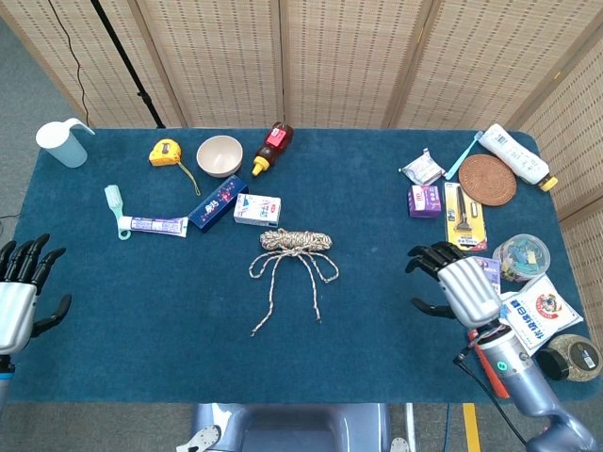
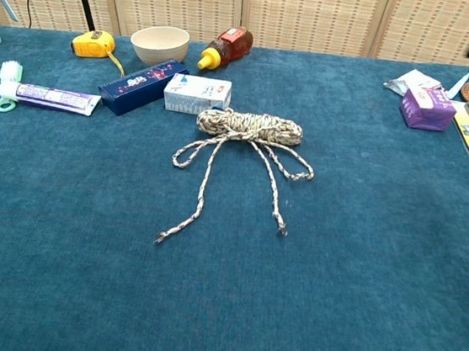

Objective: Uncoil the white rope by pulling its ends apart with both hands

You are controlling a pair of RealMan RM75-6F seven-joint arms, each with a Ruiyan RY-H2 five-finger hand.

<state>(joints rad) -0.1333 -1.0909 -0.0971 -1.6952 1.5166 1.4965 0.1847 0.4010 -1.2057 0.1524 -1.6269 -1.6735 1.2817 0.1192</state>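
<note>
Rope (image 1: 294, 242) sits coiled mid-table, tied in a bow, two loose ends trailing toward the near edge, one ending further left than the other. It lies just in front of a small white box (image 1: 257, 209) and a dark blue box (image 1: 217, 202). Right hand (image 1: 459, 285) hovers over the table's (image 1: 377, 311) right side, well apart from the rope, fingers spread and holding nothing. Left hand (image 1: 21, 292) hangs at the left edge, fingers apart too, nothing in its grasp. Neither hand touches the rope.
</note>
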